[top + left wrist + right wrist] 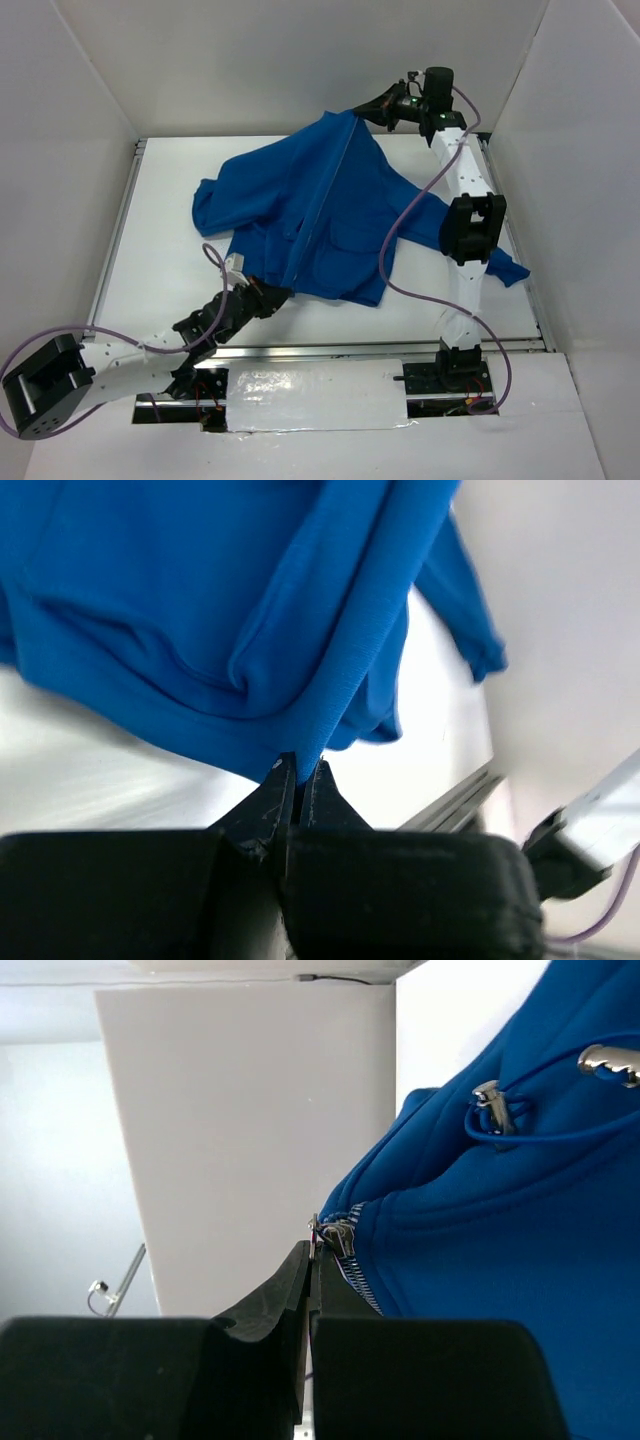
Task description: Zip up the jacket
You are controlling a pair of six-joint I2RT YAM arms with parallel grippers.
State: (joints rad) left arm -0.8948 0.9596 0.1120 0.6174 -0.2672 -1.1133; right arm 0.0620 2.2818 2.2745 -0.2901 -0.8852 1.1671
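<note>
The jacket point(330, 215), bright blue fleece, lay stretched across the middle and far right of the white table point(170, 250), front side up. Its collar was lifted toward the far right corner and its hem drawn toward the near edge. One sleeve was bunched on the left, and the other trailed off to the right under the right arm.

The left claw point(268, 296) was at the hem, its two black fingers pressed together on the bottom edge of the fabric beside the front opening. From the left wrist camera the cloth rose straight out of the pinched tips in a taut fold.

The right claw point(372, 108) was up at the collar with its fingers closed on the zipper pull point(338, 1235), a small piece of metal. Just below it the teeth appeared to be joined. The white-edged zipper line point(322, 200) ran straight between the two claws.

A patch pocket point(355, 240) lay flat on the front panel nearer the right arm. Whether it held anything could not be told from where I stood. Near the collar hung a thin blue drawcord with a metal toggle point(492, 1105).

Plain white walls point(300, 60) boxed the table in on three sides. A purple cable point(400, 230) looped from the right arm across the sleeve on the right.
</note>
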